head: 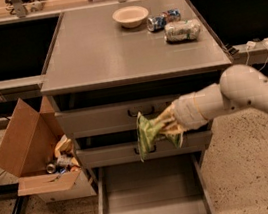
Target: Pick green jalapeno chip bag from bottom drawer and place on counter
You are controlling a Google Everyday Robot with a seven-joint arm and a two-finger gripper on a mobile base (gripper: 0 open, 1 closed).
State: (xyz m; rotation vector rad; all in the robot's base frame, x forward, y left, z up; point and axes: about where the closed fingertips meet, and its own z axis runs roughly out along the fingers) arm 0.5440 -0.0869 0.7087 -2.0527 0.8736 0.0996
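- We find the gripper (170,125) below the front edge of the counter (110,52), right of its centre. The arm (253,92) reaches in from the counter's right side.
- The gripper's fingers pinch the green chip bag (147,134). The bag hangs in the air below the counter top, in front of the two closed drawer fronts (105,118).
- The bottom drawer (154,202) stands pulled out at the foot of the counter.
- A bowl (130,16) and two cans rest on the counter's rear right part.
- A cardboard box (26,144) stands left of the counter.
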